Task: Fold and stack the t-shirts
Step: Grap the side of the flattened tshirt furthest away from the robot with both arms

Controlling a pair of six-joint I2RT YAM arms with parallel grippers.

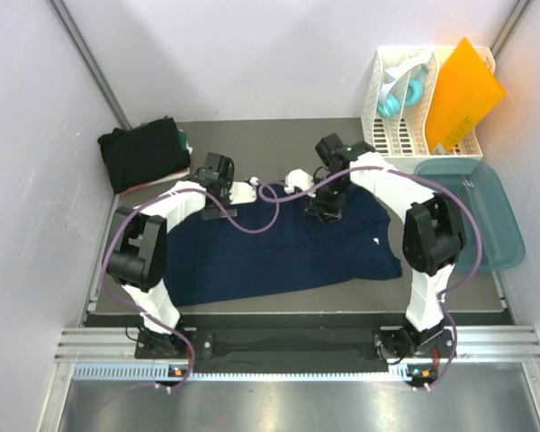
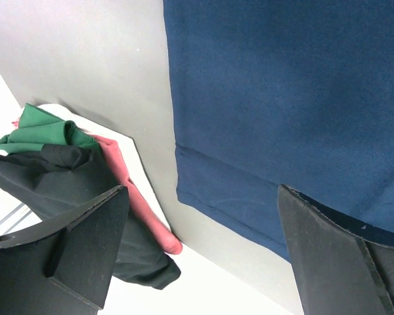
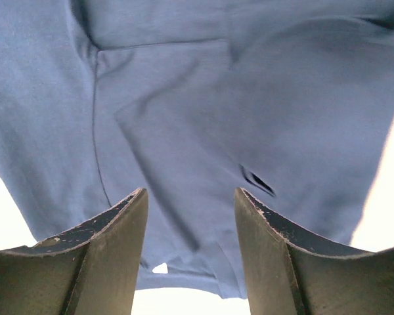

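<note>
Navy shirt lies spread flat, nearest the arm bases. Over its far edge, the left claw gapes fully, empty; the right claw stands half open, gripping nothing. Beyond its far-left corner sits a pile of mixed-colour shirts. Likely risk: pinching a single layer could drag the fold askew.

The place reads as a robotics lab test cell, not a home or shop. A left arm and a right arm are bolted to an aluminium rail at the near edge of a grey surface, which plain white panels box in. Purple cables loop along both arms. The navy t-shirt, the pile of mixed-colour shirts, a white slotted rack and a teal tub look like staged props.
</note>
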